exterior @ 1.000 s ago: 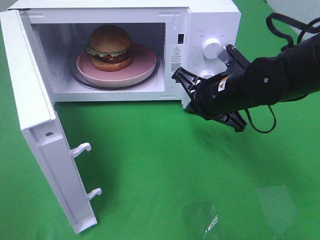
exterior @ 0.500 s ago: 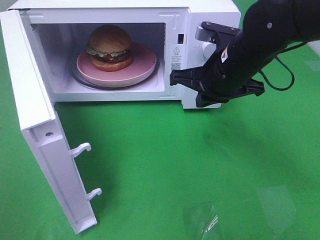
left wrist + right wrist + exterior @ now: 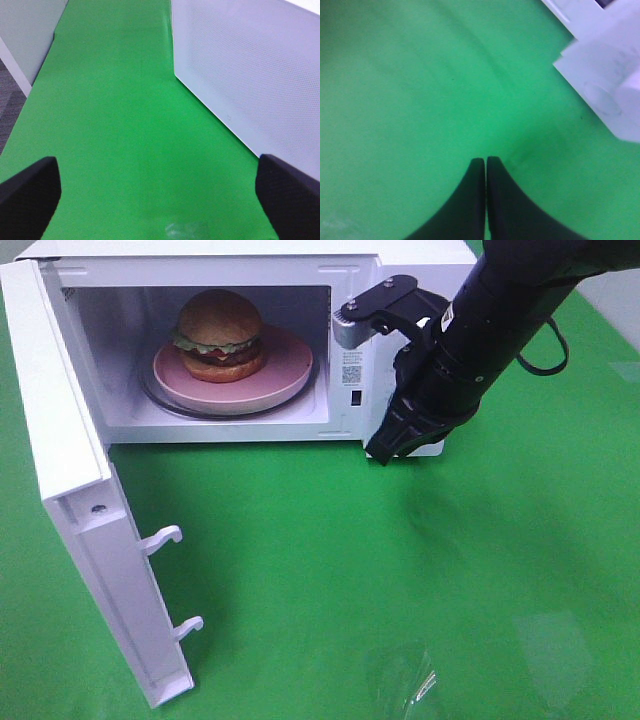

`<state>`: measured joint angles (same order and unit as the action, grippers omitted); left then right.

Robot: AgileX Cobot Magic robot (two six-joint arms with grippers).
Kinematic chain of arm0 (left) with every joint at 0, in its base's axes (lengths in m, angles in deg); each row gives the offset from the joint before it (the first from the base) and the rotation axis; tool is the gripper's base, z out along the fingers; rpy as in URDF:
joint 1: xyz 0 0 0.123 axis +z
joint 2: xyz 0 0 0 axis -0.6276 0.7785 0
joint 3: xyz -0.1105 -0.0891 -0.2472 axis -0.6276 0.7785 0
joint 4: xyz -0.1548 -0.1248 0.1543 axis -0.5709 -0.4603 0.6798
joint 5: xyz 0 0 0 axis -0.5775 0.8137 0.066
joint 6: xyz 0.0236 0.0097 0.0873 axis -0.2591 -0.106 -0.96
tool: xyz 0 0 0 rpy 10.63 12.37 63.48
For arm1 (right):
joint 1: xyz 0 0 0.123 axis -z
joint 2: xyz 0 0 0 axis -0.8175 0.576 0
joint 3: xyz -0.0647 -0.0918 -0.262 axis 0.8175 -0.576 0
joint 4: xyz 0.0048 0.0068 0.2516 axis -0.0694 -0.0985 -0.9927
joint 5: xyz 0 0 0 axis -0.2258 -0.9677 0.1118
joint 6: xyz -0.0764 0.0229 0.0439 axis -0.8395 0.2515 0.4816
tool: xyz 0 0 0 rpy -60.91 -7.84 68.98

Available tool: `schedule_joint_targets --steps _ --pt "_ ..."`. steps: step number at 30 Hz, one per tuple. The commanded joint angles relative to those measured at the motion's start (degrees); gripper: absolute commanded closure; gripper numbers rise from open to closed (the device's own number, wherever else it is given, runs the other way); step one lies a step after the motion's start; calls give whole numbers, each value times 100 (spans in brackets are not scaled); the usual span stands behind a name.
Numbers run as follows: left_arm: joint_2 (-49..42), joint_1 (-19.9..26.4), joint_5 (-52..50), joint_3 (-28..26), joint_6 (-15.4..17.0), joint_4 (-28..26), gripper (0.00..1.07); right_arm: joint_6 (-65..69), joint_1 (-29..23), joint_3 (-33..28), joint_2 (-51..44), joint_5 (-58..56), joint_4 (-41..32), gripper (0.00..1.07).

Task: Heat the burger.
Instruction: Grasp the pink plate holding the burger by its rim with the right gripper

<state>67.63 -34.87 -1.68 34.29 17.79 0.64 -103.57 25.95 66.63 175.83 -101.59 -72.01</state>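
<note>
Burger (image 3: 219, 332) is set inside open microwave (image 3: 110, 360)
Right gripper (image 3: 485, 161) is closed, empty; left gripper (image 3: 159, 181) is spread wide, empty

The burger (image 3: 219, 335) is seen whole and upright, with a glossy golden-brown bun stacked over a green lettuce frill and a dark patty. It is set left of centre on a pink plate (image 3: 285, 375) inside the open-doored microwave (image 3: 425, 262).
</note>
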Motion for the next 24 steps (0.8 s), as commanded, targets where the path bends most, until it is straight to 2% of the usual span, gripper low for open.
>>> schedule_joint_targets --steps 1,2,3,5,8,12,17,19,22,23,24 --pt "-23 23 17 23 29 0 9 -733 29 46 -57 -69 -172 107" --pt "-23 23 17 23 29 0 9 -1524 29 46 -57 -52 -275 107" --pt "-23 23 17 23 29 0 9 -1524 29 46 -57 -52 -275 107" --pt "-23 23 17 23 29 0 9 -2779 29 46 -57 -11 -269 106" --pt "-23 23 17 23 29 0 9 -3077 29 46 -57 -11 -269 106" --pt "-23 23 17 23 29 0 9 -4446 29 46 -57 69 -269 100" --pt "-23 23 17 23 29 0 9 -4922 29 46 -57 183 -264 97" --pt "-23 23 17 23 29 0 9 -5403 29 46 -57 286 -246 91" --pt "-23 23 17 23 29 0 9 -5472 29 46 -57 332 -246 87" --pt "-23 23 17 23 29 0 9 -5541 29 46 -57 395 -241 81" --pt "-23 23 17 23 29 0 9 -5541 29 46 -57 395 -241 81"
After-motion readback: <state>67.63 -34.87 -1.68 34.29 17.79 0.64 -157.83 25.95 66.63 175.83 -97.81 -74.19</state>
